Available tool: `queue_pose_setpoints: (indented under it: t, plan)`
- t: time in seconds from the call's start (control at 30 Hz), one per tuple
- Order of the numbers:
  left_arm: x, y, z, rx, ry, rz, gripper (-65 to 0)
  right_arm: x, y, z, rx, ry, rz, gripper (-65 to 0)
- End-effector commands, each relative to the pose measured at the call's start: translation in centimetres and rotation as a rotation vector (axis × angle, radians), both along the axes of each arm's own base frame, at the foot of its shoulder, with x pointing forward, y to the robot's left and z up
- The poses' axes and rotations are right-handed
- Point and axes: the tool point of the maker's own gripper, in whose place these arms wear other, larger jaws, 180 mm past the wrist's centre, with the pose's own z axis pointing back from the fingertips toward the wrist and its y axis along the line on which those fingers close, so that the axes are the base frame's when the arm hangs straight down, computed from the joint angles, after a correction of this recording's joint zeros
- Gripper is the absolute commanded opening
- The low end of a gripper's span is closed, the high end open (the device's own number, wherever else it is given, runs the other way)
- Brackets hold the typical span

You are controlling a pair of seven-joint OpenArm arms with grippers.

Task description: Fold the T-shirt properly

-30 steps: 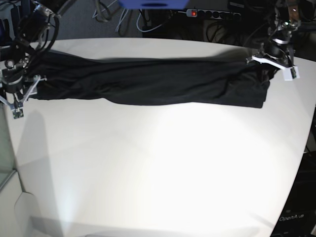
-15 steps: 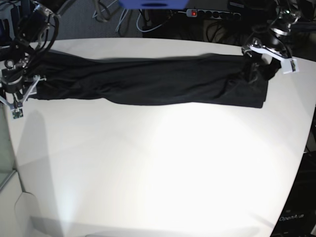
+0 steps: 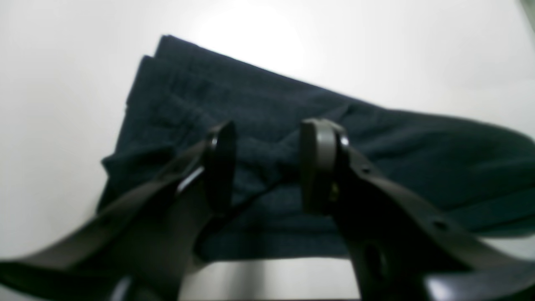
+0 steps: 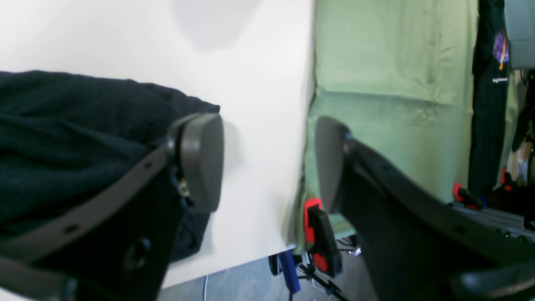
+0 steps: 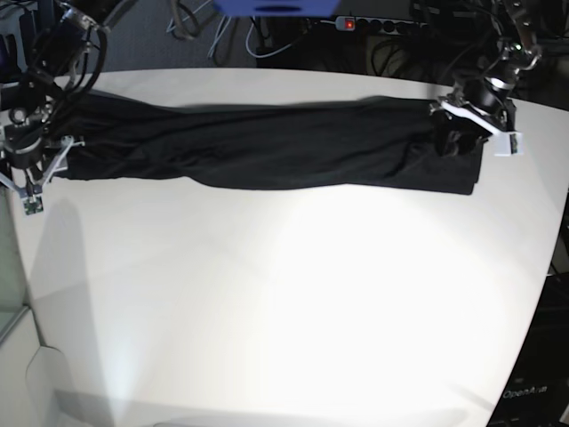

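Observation:
The black T-shirt (image 5: pixel 267 147) lies as a long narrow band across the far half of the white table (image 5: pixel 284 311). My left gripper (image 5: pixel 471 129) hovers over the band's right end. In the left wrist view it (image 3: pixel 269 167) is open, and rumpled layers of the shirt (image 3: pixel 250 96) show through the gap with nothing pinched. My right gripper (image 5: pixel 28 173) sits at the band's left end by the table edge. In the right wrist view it (image 4: pixel 265 163) is open and empty, with the shirt (image 4: pixel 62 125) bunched beside one finger (image 4: pixel 200 161).
The table edge (image 4: pixel 307 104) runs just past my right gripper, with a green cloth (image 4: pixel 397 62) and a red-and-black clamp (image 4: pixel 317 234) beyond it. A power strip (image 5: pixel 382 25) and cables lie behind the table. The table's curved right edge (image 5: pixel 556 258) is near my left arm.
My left gripper let go of the shirt's right end and opened partway. It has since moved leftward over that end. The right arm has not moved.

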Motion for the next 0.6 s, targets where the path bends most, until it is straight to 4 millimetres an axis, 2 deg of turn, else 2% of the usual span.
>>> queue_pose_setpoints:
  t: [0.0, 0.3, 0.57]
  plan:
    - [0.7, 0.2, 1.2, -0.002, -0.048, 0.003, -40.8, 0.6, -0.2, 1.1, -0.019, -0.038, 0.004, -32.1]
    - [0.5, 0.1, 0.7, -0.007, -0.021, 0.008, -40.8, 0.6, -0.2, 1.1, -0.019, -0.038, 0.004, -32.1]
    - [0.4, 0.5, -1.8, -0.053, 0.032, 0.04, -40.8, 0.6, -0.2, 1.1, -0.018, -0.038, 0.005, -32.1]
